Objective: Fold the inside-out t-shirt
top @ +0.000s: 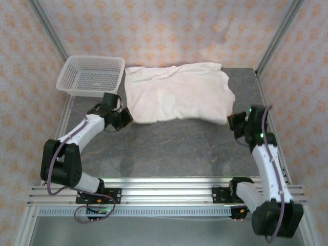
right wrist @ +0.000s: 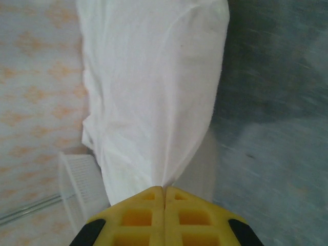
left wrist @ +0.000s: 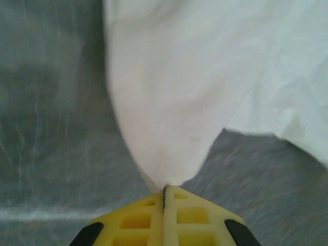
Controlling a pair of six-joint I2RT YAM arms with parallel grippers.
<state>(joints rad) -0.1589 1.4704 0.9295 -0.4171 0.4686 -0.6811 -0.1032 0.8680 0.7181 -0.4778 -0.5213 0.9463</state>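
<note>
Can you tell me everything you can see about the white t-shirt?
The t-shirt is cream-white soft cloth, wrinkled, held up by its near corners over the far part of the grey table, beside the white mesh basket. Its near left corner is pinched in the shut left gripper and its near right corner in the shut right gripper, the cloth drawn to a point at each.

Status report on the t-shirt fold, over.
Left gripper and right gripper: jaws shut on near corners of wrinkled cream-white cloth t-shirt. Shirt's near side held up off grey table. White plastic mesh basket beside its far-left corner, not in the way.
</note>
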